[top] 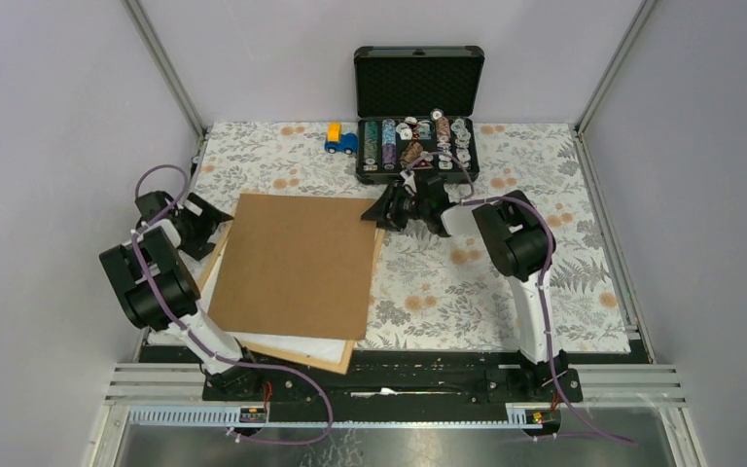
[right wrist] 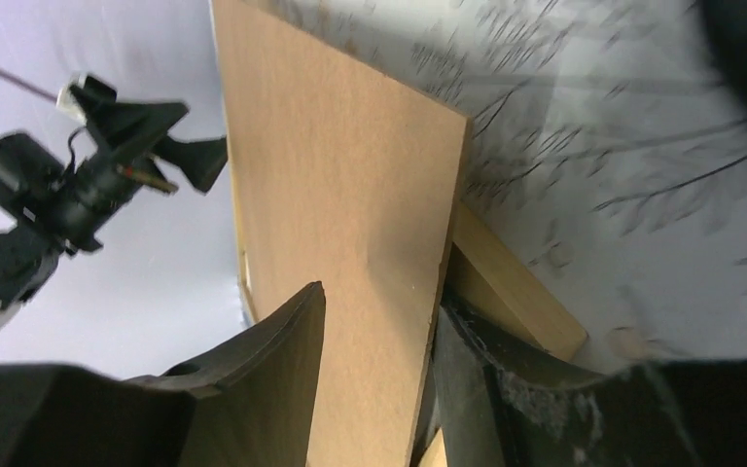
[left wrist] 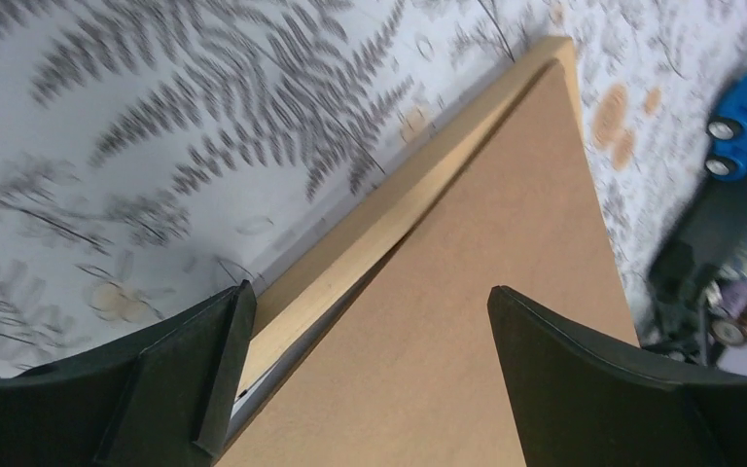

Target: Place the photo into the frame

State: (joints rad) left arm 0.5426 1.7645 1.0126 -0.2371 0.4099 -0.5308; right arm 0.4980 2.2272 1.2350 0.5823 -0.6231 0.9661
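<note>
Lying under brown backing sheet (top: pixel 297 263), thin light-wood frame (top: pixel 348 358)

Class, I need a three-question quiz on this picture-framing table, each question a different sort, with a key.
1. True or false: the brown backing board lies squarely lined up inside the frame.
2. Which hand has the board's corner between its fingers? A) the left hand B) the right hand
3. Fill in: beside the open black case at the far edge stands a small blue and yellow toy ____.

Key
1. False: it lies skewed across the frame, with white paper showing under its near edge.
2. B: the left hand is wide open over the board's opposite corner.
3. car
</note>
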